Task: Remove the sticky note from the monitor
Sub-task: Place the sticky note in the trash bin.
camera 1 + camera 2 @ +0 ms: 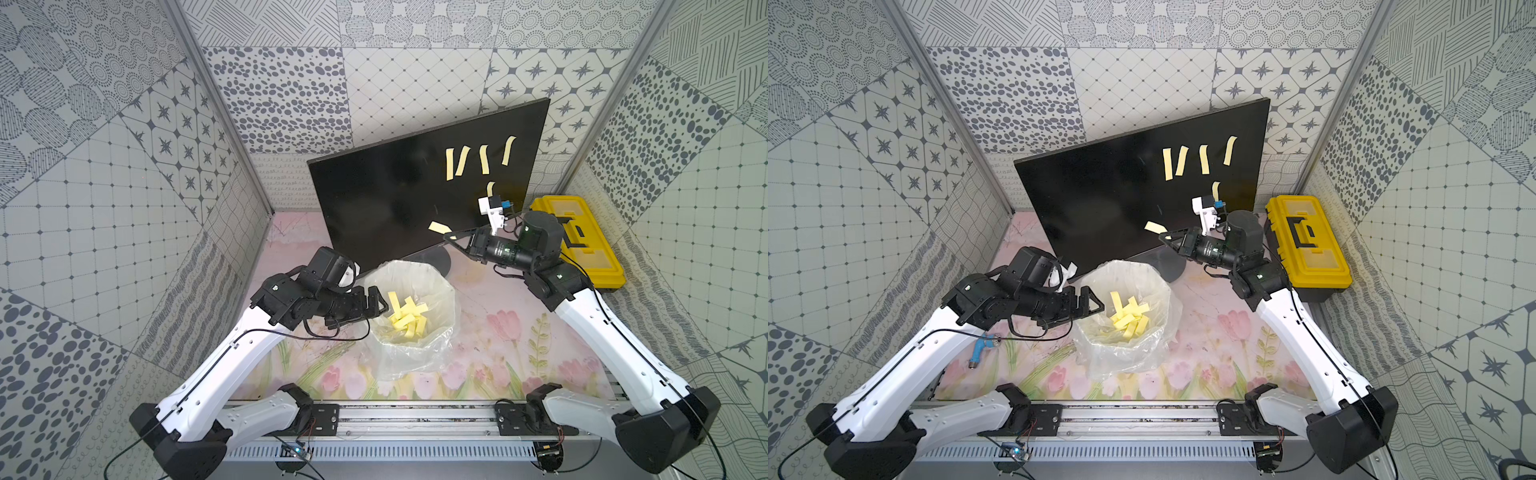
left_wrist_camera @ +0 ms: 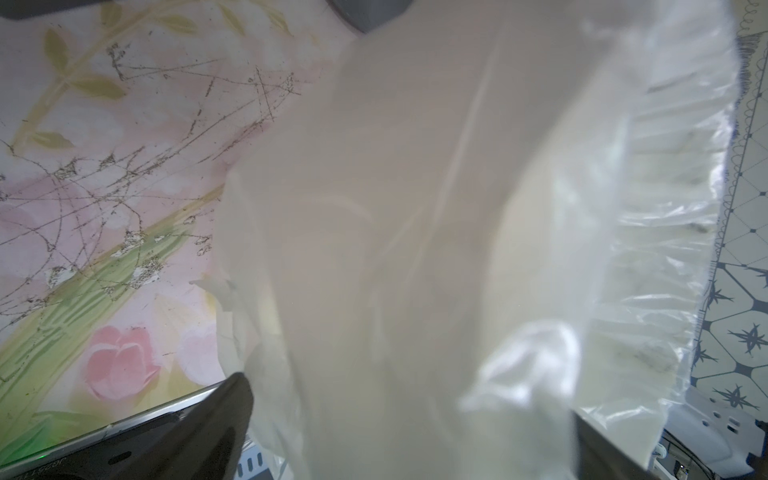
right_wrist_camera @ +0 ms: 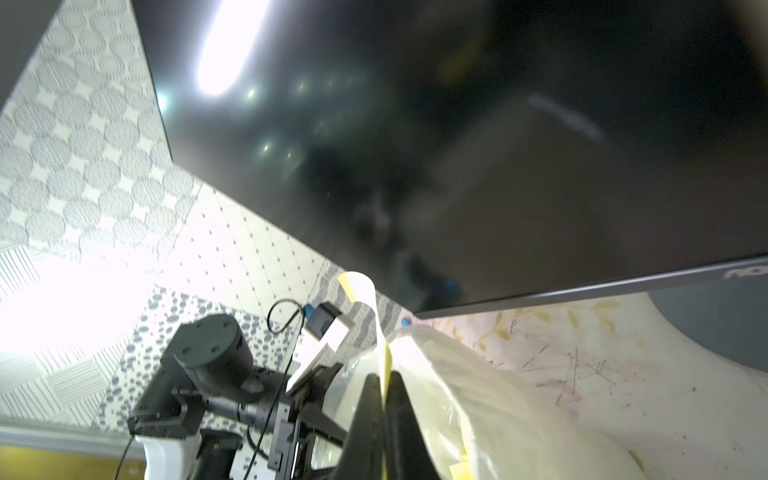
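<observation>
Writing: logo (image 3: 748, 272) on the lower edge of the monitor (image 1: 395, 195), cut by the frame edge, not readable. Small print (image 2: 54, 462) on dark housing in the left wrist view, too blurred to read.

Right gripper (image 3: 384, 376): jaws pinched tight on one end of the note (image 3: 361, 289). The note rises from between the fingertips and curls over at its far end, just in front of the monitor's lower corner. Whether that end touches the screen, cannot tell. In both top views it shows just beyond the fingertips, against the low part of the screen.

Note: narrow paper strip, pale yellow, bent.

Other notes (image 1: 484, 159): five like strips stuck on the screen, well above the right jaws, upright or slightly tilted, ends curling.

Left gripper (image 2: 409, 395): jaws wide apart at the rim of the bin (image 1: 415, 264), clear bag film between them. Loose yellow strips (image 1: 409, 318) lie in the bin, just beyond these jaws.

Toolbox (image 1: 582, 241): yellow, behind the right wrist.
</observation>
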Available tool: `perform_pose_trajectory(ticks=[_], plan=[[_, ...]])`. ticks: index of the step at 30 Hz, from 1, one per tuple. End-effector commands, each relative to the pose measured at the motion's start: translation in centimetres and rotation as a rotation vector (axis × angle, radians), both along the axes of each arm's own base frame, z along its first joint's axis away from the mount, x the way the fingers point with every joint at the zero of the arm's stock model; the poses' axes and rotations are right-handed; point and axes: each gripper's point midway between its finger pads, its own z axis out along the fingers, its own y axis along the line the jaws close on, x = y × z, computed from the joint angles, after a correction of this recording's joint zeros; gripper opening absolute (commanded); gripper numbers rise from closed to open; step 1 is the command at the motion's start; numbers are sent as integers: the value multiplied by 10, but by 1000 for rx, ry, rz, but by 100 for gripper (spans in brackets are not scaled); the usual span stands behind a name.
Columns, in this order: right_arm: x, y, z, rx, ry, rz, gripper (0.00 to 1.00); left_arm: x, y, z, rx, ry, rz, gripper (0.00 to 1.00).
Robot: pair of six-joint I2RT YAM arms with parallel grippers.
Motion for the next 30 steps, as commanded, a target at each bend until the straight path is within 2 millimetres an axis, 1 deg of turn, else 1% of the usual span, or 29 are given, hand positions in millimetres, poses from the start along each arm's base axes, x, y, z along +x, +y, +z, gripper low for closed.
perform_pose_trajectory(ticks=[1, 5, 10, 11, 13, 15, 17, 20, 23, 26, 30], plan=[[-26, 11, -2, -82, -39, 66, 0, 1, -3, 3, -10, -23, -10, 99], [-47, 31, -14, -137, -36, 141, 0, 1, -3, 3, -8, -22, -12, 99], [-65, 47, -32, -215, -23, 195, 0, 1, -3, 4, -12, -24, -11, 99], [-69, 49, -35, -231, -26, 206, 3, 1, -3, 4, -11, -25, -12, 99], [-75, 54, -39, -257, -30, 226, 14, 1, -3, 3, -11, -24, -12, 99], [-78, 57, -38, -266, -40, 232, 32, 2, -3, 3, -13, -22, -11, 99], [-80, 59, -33, -264, -55, 234, 47, 1, -3, 3, -12, -22, -13, 99], [-80, 60, -27, -260, -65, 235, 54, 1, -4, 3, -13, -24, -12, 99], [-81, 60, -24, -259, -71, 238, 55, 1, -3, 2, -14, -22, -10, 99], [-79, 58, -20, -258, -86, 224, 59, 0, -3, 3, -14, -23, -12, 99], [-72, 50, -3, -248, -129, 178, 65, 0, -3, 3, -13, -26, -11, 99]])
